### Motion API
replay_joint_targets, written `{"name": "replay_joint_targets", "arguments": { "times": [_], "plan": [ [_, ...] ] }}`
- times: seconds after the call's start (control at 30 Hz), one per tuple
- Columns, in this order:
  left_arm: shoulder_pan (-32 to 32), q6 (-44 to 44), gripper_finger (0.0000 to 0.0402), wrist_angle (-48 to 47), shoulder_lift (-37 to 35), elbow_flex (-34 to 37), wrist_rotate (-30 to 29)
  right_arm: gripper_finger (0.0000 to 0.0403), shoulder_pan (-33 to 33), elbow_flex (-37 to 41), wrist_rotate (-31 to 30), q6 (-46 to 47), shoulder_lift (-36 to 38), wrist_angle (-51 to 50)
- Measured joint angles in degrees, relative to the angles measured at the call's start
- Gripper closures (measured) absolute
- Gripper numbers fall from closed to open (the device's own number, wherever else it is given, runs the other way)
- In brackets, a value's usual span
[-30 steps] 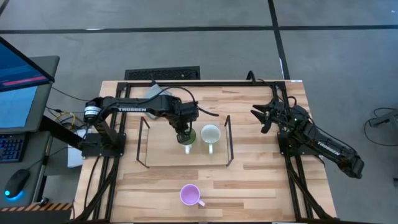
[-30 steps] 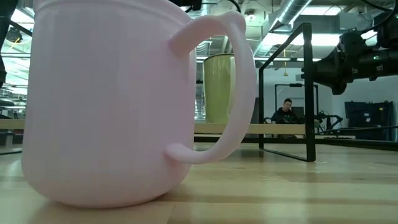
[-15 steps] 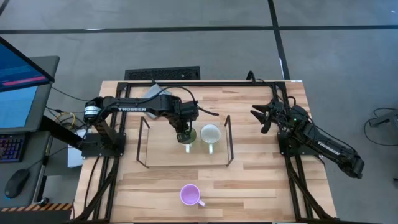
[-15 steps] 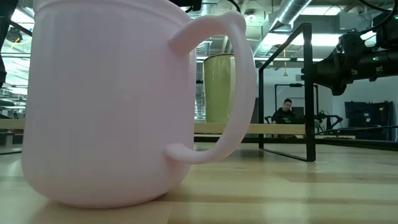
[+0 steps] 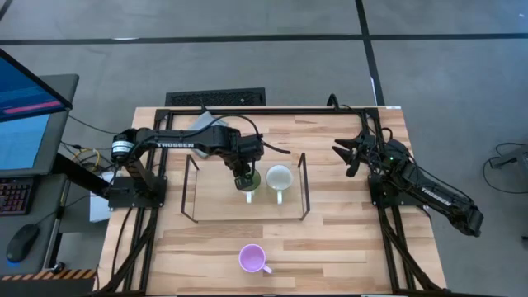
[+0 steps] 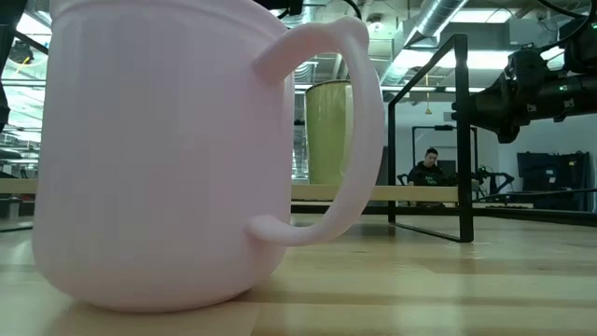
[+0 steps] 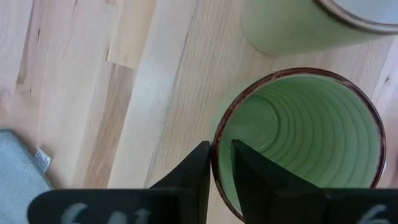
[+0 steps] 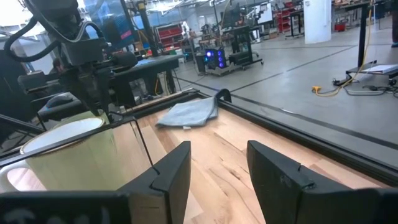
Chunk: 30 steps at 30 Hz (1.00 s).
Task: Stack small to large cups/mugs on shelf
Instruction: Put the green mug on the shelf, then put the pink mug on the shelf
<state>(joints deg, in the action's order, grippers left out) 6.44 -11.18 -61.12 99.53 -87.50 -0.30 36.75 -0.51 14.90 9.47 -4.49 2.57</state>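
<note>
Your left pincer (image 7: 221,163) straddles the olive green mug's (image 7: 298,143) rim, fingers slightly parted; your right pincer (image 8: 217,163) waits spread.

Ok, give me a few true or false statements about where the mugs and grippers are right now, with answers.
1. The purple mug is on the shelf. False: it stands on the table, outside the shelf.
2. The green mug and the cream mug stand side by side within the shelf. True.
3. The left gripper straddles the green mug's rim. True.
4. The right gripper holds a mug. False: it is open and empty, near the table's right edge.
</note>
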Motion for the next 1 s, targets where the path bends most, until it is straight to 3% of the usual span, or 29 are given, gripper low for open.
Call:
{"name": "replay_joint_targets", "arguments": {
  "times": [0.4, 0.77, 1.0],
  "plan": [
    [0.0, 0.2, 0.0337, 0.0, 0.0, 0.0, 0.0, 0.0225, 0.0, 0.0, 0.0, 0.1, 0.0, 0.0],
    [0.0, 3.9, 0.0251, -0.2, 0.0, -0.3, 0.3, 0.0225, 0.0, 0.0, 0.0, 0.1, 0.0, 0.0],
    [0.0, 5.1, 0.0228, -5.7, -0.1, -6.6, -1.7, 0.0225, 0.0, 0.0, 0.0, 0.1, 0.0, 0.0]
  ]
}}
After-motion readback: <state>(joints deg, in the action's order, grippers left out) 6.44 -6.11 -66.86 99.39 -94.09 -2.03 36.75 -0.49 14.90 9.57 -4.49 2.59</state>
